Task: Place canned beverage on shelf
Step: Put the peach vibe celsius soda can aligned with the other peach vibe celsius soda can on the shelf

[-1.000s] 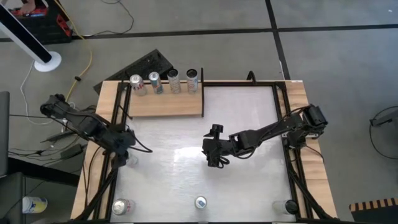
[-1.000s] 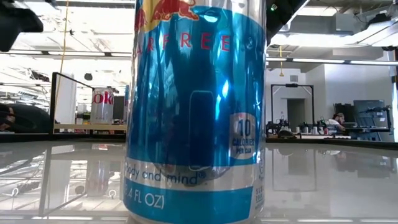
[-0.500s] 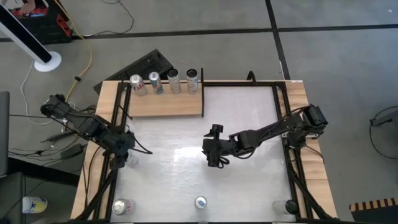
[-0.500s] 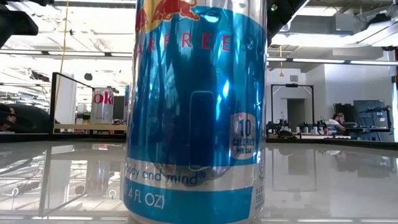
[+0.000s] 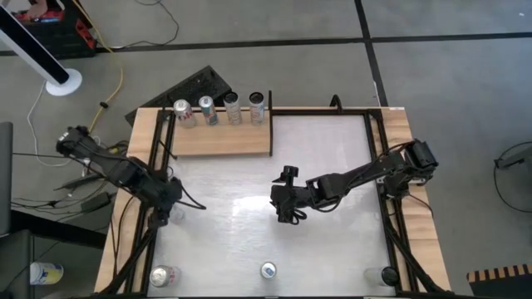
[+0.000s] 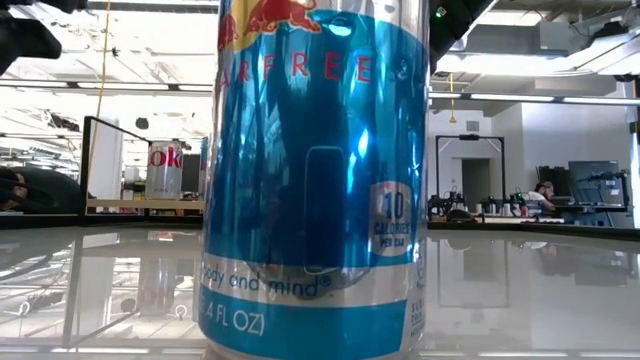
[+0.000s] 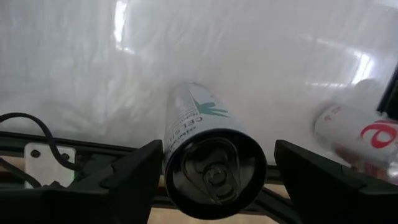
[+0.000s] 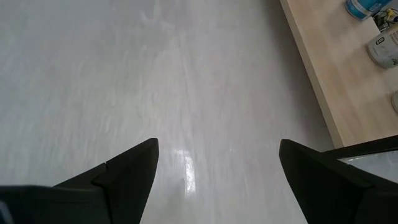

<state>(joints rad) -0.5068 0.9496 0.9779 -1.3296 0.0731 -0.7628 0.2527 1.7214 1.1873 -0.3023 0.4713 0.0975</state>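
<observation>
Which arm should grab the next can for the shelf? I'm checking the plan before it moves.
The left. Its open gripper already straddles an upright can at the table's left edge. The right gripper hovers open over bare table mid-way, with no can between its fingers.

**Can framed between spread fingers**

A white can (image 7: 208, 146) with green lettering was seen between the left gripper (image 7: 214, 177) fingers, its dark pull-tab top turned toward the camera. The fingers were spread wide to either side, apart from it. A second can (image 7: 357, 134), white with red markings, was glimpsed blurred on the glossy white tabletop (image 7: 249, 56).
</observation>
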